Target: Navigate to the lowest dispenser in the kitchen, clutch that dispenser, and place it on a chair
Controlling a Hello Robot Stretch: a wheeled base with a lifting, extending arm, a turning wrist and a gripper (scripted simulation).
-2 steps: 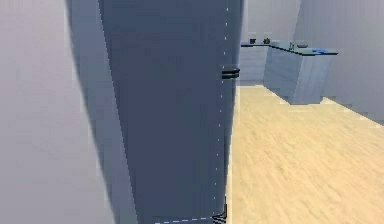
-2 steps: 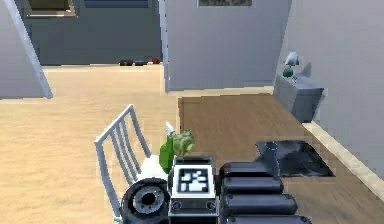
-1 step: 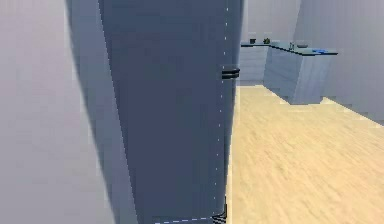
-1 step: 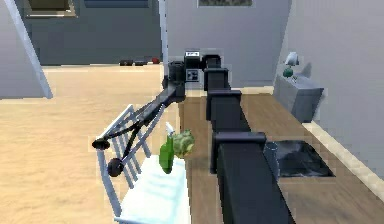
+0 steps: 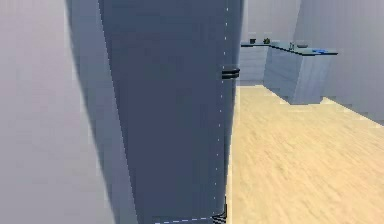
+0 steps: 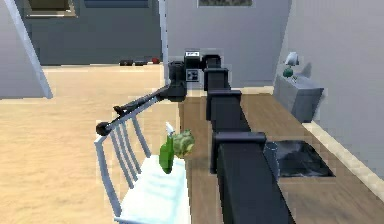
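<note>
One green object (image 6: 172, 152) with a pale top, of a shape that could be the dispenser, rests on the far part of a pale chair's (image 6: 155, 195) seat in the arm side view. It is just left of the robot's dark arm (image 6: 240, 165). The chair stands near the camera with its slatted back to the left.

The arm runs from the near edge toward the far wall and ends at two white squares (image 6: 193, 60). From the dark body left of them, the gripper (image 6: 110, 118) points left and nearer, its thin fingers (image 6: 145, 101) ending at the top rail of the chair's back. With the rail right at the fingertips, it cannot be told whether the gripper grasps anything. The green object lies apart from the fingertips, nearer and to their right.

At the far right a small grey cabinet (image 6: 300, 98) stands against the wall with a green plant (image 6: 290, 68) on top. A dark mat (image 6: 297, 160) lies on the floor right of the arm.

In the forward view a tall blue-grey slab (image 5: 160, 100) stands close ahead, taking up the left and middle. Past its right edge a light wooden floor (image 5: 300, 160) leads to a blue-grey kitchen counter (image 5: 300, 75) at the far right, which carries a few small dark things too small to name.
</note>
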